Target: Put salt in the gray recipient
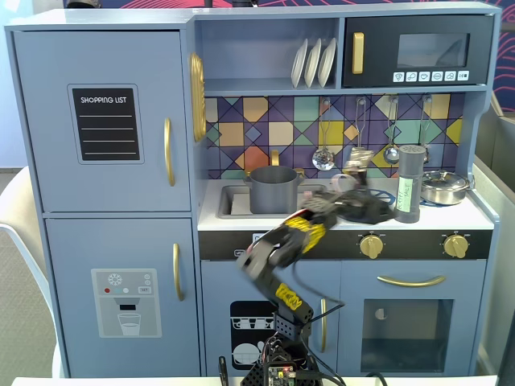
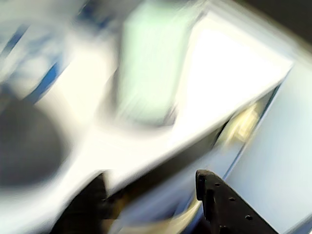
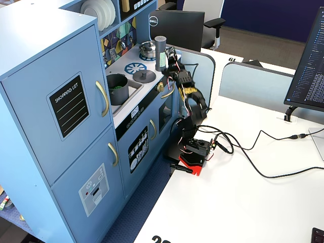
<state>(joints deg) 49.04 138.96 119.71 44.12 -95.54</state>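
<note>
The claw [image 1: 364, 203] is blurring with motion over the stove top; whether it is spread or pinching cannot be told. It appears to be reaching for the salt [image 1: 409, 183], which is standing upright just to its right, long axis vertical, cap up. Next comes closing around it, then carrying it left to the gray pot [image 1: 273, 189] in the sink.

On the toy kitchen's white countertop [image 1: 451, 215], the salt [image 1: 409, 183] stands just left of the steel pot [image 1: 444, 187] in a fixed view, with the gray recipient [image 1: 273, 189] farther left in the sink.
</note>
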